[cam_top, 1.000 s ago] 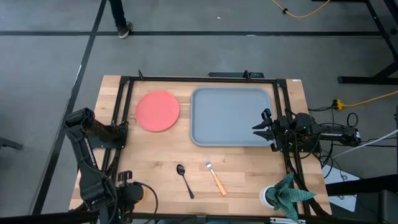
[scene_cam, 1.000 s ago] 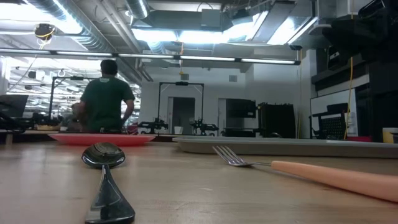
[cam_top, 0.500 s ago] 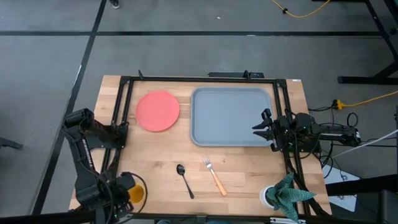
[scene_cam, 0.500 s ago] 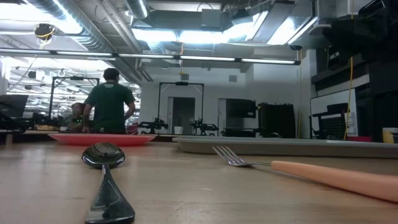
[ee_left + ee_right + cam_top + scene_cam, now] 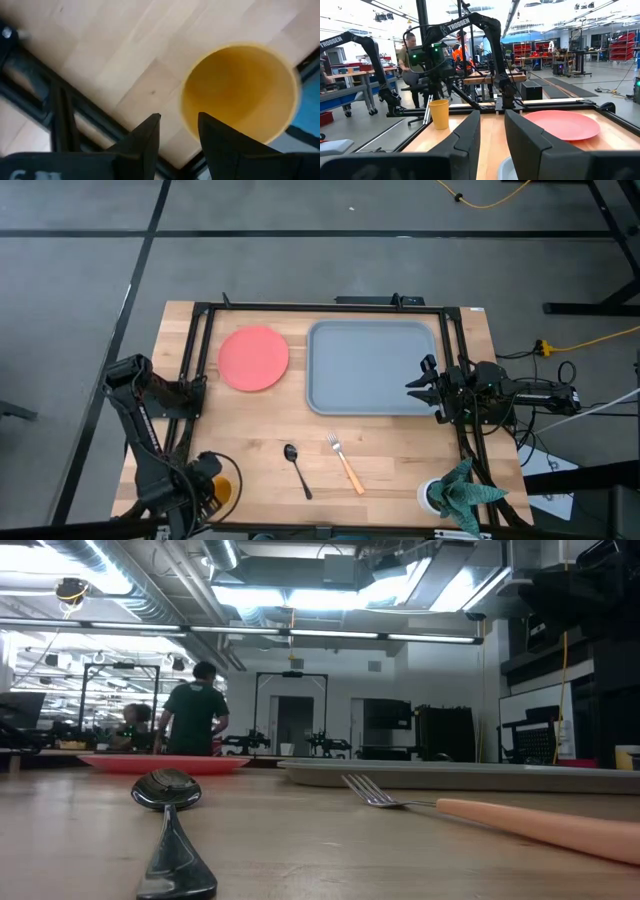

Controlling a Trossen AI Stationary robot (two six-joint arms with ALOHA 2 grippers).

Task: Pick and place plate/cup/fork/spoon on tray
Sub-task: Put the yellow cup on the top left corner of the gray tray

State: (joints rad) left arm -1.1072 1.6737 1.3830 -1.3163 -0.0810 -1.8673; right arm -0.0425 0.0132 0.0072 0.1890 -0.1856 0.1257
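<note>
Tray [image 5: 372, 367] bare; plate [image 5: 254, 358] left of it, spoon [image 5: 296, 468] and fork [image 5: 345, 462] in front. Cup [image 5: 239, 93] hollow, at table's front-left corner beside left gripper [image 5: 178, 129], fingers slightly parted. Right gripper [image 5: 492, 130] likewise, at tray's right edge.

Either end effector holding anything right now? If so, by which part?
Nothing is held. The left end effector is open above the cup, not gripping it. The right end effector is open too, waiting at the tray edge.

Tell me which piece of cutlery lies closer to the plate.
The spoon: all dark with an oval bowl, it lies on the plate's side of the orange-handled fork.
</note>
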